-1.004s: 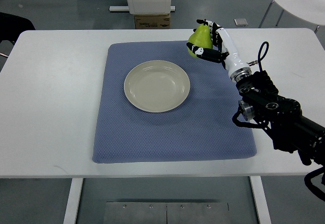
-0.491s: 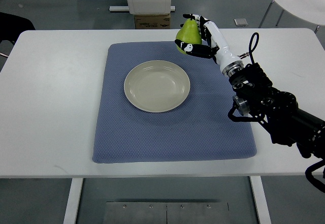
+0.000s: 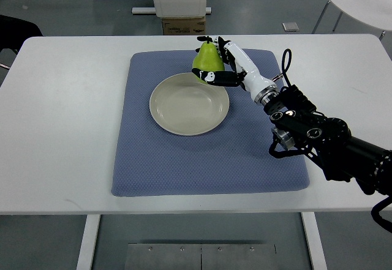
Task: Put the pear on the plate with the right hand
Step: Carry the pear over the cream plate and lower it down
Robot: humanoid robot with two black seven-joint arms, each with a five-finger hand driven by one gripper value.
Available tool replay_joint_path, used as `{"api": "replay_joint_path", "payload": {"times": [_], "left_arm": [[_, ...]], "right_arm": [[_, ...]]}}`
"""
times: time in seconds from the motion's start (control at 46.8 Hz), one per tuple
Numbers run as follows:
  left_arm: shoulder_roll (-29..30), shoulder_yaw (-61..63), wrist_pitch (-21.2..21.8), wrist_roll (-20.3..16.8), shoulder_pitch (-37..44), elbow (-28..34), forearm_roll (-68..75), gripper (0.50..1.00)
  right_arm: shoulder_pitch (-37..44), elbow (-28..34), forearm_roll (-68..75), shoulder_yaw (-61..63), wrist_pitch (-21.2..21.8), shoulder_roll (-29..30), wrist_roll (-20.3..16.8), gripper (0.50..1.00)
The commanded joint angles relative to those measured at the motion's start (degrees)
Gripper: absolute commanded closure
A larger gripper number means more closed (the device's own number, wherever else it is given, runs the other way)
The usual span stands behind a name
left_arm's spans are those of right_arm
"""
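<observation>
A green pear (image 3: 206, 59) is held upright in my right hand (image 3: 218, 62), whose black-tipped fingers wrap around it. The pear hangs over the far right rim of the cream plate (image 3: 189, 103), above the blue mat (image 3: 208, 123). My right arm (image 3: 318, 138) reaches in from the lower right edge across the mat. The left arm does not show.
The mat lies in the middle of a white table (image 3: 61, 117). Beyond the table's far edge stand a cardboard box (image 3: 183, 24) and a white cabinet base. A white chair (image 3: 361, 0) is at the top right.
My right hand has carried the pear leftward and slightly toward me, from the mat's far right corner to above the plate's far rim. The plate has stayed put.
</observation>
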Motion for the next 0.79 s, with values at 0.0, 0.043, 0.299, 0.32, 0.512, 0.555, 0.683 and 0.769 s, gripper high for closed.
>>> {"api": "replay_joint_path", "payload": {"times": [0.0, 0.043, 0.299, 0.32, 0.512, 0.555, 0.683, 0.769], "left_arm": [[0.00, 0.00, 0.00, 0.00, 0.00, 0.00, 0.00, 0.500], [0.00, 0.00, 0.00, 0.00, 0.00, 0.00, 0.00, 0.500], [0.00, 0.00, 0.00, 0.00, 0.00, 0.00, 0.00, 0.500], [0.00, 0.00, 0.00, 0.00, 0.00, 0.00, 0.00, 0.500], [0.00, 0.00, 0.00, 0.00, 0.00, 0.00, 0.00, 0.500], [0.00, 0.00, 0.00, 0.00, 0.00, 0.00, 0.00, 0.500], [0.00, 0.00, 0.00, 0.00, 0.00, 0.00, 0.00, 0.500], [0.00, 0.00, 0.00, 0.00, 0.00, 0.00, 0.00, 0.500]], "right_arm": [[-0.41, 1.09, 0.00, -0.65, 0.00, 0.00, 0.00, 1.000], [-0.76, 1.45, 0.00, -0.91, 0.00, 0.00, 0.00, 1.000], [-2.08, 3.56, 0.00, -1.00, 0.70, 0.00, 0.00, 1.000], [-2.25, 3.56, 0.00, -1.00, 0.70, 0.00, 0.00, 1.000], [-2.78, 3.56, 0.00, -1.27, 0.70, 0.00, 0.00, 1.000], [-3.13, 3.56, 0.00, -1.27, 0.70, 0.00, 0.00, 1.000], [-3.57, 3.56, 0.00, -1.53, 0.70, 0.00, 0.00, 1.000], [-4.10, 3.47, 0.00, -2.15, 0.61, 0.00, 0.00, 1.000]]}}
